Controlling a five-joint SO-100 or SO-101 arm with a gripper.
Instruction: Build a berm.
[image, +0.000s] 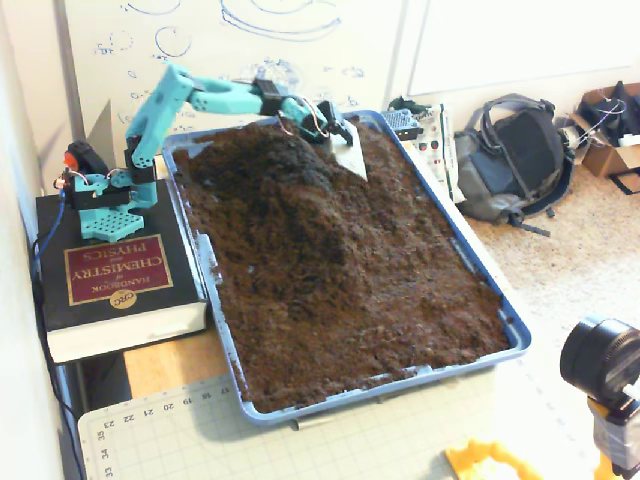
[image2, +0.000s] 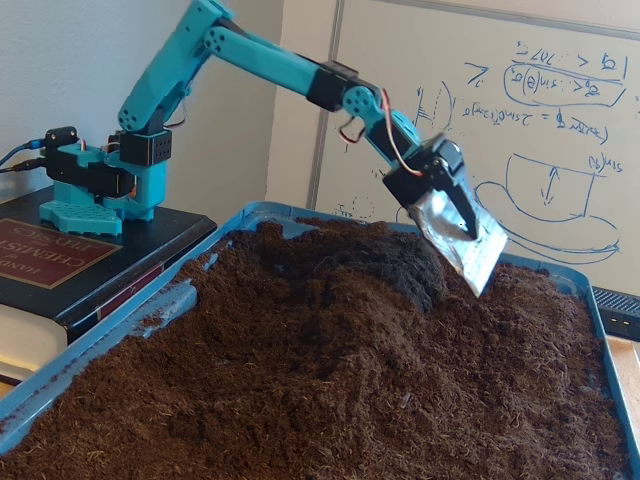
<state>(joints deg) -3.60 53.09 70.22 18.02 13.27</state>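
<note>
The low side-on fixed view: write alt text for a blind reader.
A teal arm reaches over a blue tray of dark brown soil, holding a silvery scoop blade just above a raised berm near the tray's far end. The arm's base stands on a thick book at left; a scribbled whiteboard hangs behind.

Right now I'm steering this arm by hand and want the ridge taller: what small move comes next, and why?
Probably lower the foil-covered scoop into the flatter soil beside the mound and drag it toward the mound. The scoop hangs just above the surface, apparently empty, at the mound's edge, so loose soil lies right beneath it.
</note>
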